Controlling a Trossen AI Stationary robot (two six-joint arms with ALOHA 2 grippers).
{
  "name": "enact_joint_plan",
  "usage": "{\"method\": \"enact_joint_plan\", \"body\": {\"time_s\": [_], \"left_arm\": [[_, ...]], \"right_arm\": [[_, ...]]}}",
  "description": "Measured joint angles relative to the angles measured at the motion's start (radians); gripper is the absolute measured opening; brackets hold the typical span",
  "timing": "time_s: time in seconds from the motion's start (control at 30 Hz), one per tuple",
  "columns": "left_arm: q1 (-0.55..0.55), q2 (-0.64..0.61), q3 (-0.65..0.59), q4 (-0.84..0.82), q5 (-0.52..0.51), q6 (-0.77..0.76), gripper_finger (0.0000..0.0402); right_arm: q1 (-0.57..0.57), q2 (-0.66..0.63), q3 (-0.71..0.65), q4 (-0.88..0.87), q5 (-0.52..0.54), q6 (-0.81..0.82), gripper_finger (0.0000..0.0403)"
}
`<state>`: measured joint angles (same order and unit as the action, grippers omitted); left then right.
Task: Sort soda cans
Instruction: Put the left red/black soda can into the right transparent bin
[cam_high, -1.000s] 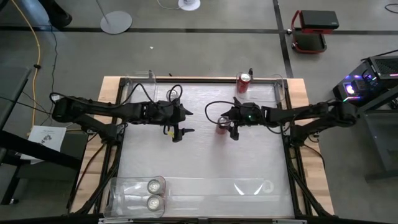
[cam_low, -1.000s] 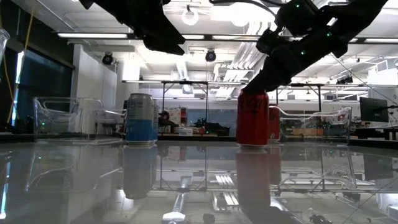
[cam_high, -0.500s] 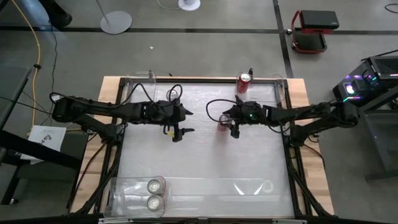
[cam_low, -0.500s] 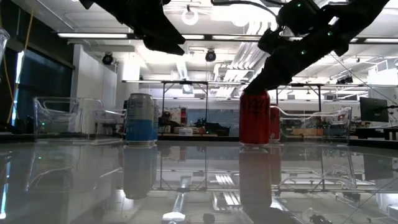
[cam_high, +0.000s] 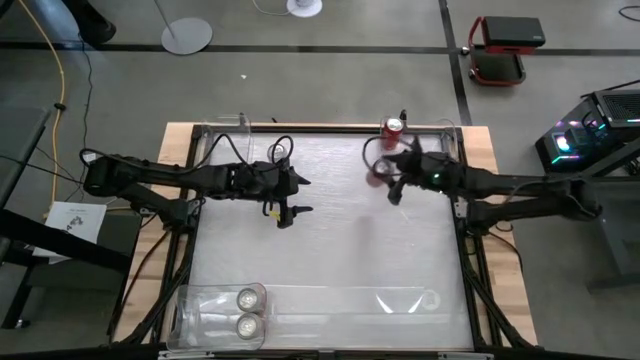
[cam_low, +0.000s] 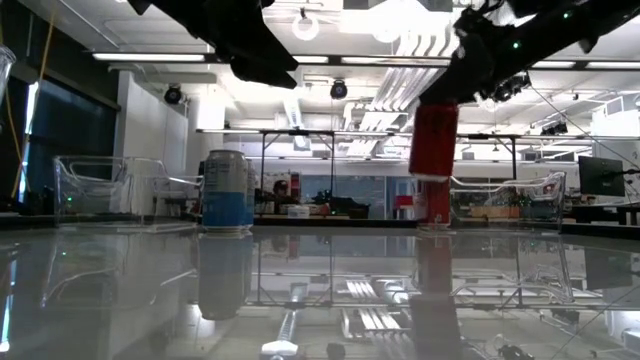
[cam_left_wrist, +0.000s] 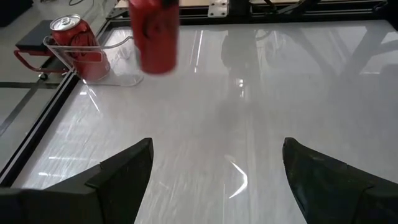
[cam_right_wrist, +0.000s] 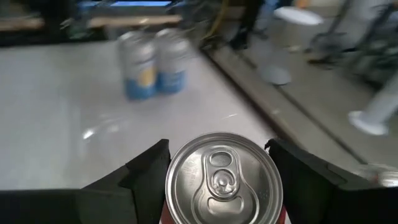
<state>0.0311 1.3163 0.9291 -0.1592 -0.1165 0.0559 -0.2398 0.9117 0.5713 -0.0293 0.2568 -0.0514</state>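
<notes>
Your right gripper (cam_high: 385, 177) pinches a red can (cam_low: 434, 140) by its sides and holds it clear of the table (cam_high: 330, 250), near the far right corner. In the right wrist view the can's silver top and pull tab sit between the two dark fingers (cam_right_wrist: 146, 168). Any print on its body is too blurred to read.

A second red can (cam_high: 391, 132) stands upright at the far edge, just beyond the held one, inside a clear bin (cam_left_wrist: 121, 62). The left wrist view shows script on it, but you cannot make out the words.

Your left gripper (cam_high: 290, 197) hangs above mid-table, left of centre, its fingers (cam_left_wrist: 124, 171) spread with nothing between them.

Two silver-and-blue cans (cam_right_wrist: 152, 62) stand side by side on the table; the low view shows one (cam_low: 225, 190) upright, label unreadable. Two more silver tops (cam_high: 246, 310) sit in the clear bin (cam_high: 200, 315) at the near left corner.
</notes>
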Motion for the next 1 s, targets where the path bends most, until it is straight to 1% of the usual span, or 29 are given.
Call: {"method": "enact_joint_plan", "body": {"time_s": [0.2, 0.33, 0.47, 0.53, 0.7, 1.0], "left_arm": [[0.000, 0.000, 0.000, 0.001, 0.000, 0.000, 0.0335], [0.000, 0.000, 0.000, 0.002, 0.000, 0.000, 0.0335], [0.000, 0.000, 0.000, 0.006, 0.000, 0.000, 0.0335], [0.000, 0.000, 0.000, 0.006, 0.000, 0.000, 0.0335], [0.000, 0.000, 0.000, 0.006, 0.000, 0.000, 0.0335], [0.000, 0.000, 0.000, 0.007, 0.000, 0.000, 0.0335]], "right_arm": [[-0.080, -0.114, 0.002, 0.010, 0.091, -0.037, 0.0238], [-0.167, -0.152, 0.003, 0.018, 0.107, -0.042, 0.0238], [-0.261, -0.150, 0.003, 0.007, 0.106, -0.043, 0.0238], [-0.305, -0.137, 0.003, 0.001, 0.080, -0.034, 0.0237], [-0.393, -0.074, 0.003, -0.028, -0.032, 0.015, 0.0236], [-0.460, 0.064, 0.003, 0.014, -0.104, 0.018, 0.0236]]}}
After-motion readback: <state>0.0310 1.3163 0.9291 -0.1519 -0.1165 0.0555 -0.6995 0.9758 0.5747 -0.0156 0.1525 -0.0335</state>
